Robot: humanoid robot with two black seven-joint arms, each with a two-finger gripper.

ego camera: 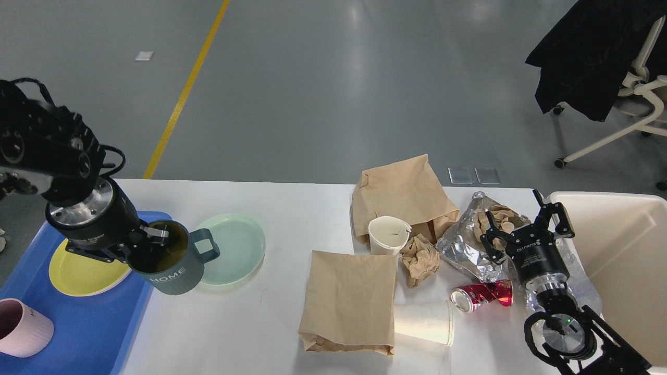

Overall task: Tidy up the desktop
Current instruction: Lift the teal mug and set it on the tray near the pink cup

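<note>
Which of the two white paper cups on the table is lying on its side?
The white paper cup nearest the front edge, beside the crushed red can, lies on its side. The other paper cup, against the far brown bag, stands upright, mouth up.

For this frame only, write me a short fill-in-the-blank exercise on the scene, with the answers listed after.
1. The left pincer grips the rim of a dark teal mug printed with the word ____.
2. A yellow plate lies in the ____ tray.
3. The crushed can on the desktop is ____ in colour.
4. The right pincer's fingers stand ____ and hold nothing.

Answers: HOME; blue; red; open
</note>
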